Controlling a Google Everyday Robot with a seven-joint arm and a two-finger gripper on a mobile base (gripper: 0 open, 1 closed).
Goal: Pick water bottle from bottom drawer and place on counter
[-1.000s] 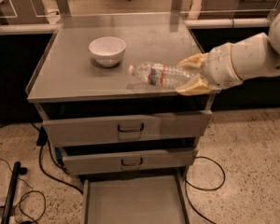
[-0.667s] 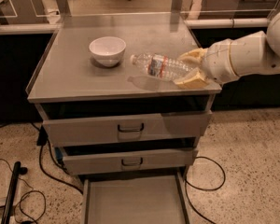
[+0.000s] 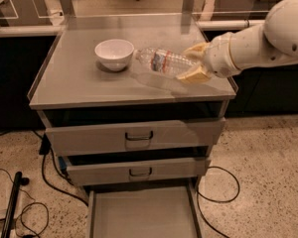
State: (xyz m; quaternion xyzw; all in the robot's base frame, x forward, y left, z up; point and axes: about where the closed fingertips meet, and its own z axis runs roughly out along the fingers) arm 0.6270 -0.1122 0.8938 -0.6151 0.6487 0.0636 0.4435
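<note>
My gripper point(image 3: 189, 62), upper right of frame, stays clamped on the water bottle point(image 3: 161, 61), now carried further up-left than a second ago, sideways over the counter point(image 3: 74, 81) near the bowl point(image 3: 114, 53), bottom drawer point(image 3: 141, 214) emptied, so lowering and release look next.

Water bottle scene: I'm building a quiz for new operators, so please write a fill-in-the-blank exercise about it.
1. The end effector grips the water bottle, which lies on its ___ over the counter.
2. The bowl left of the bottle is ___ in colour.
3. The bottom drawer stands ___, not shut.
Missing words: side; white; open.
</note>
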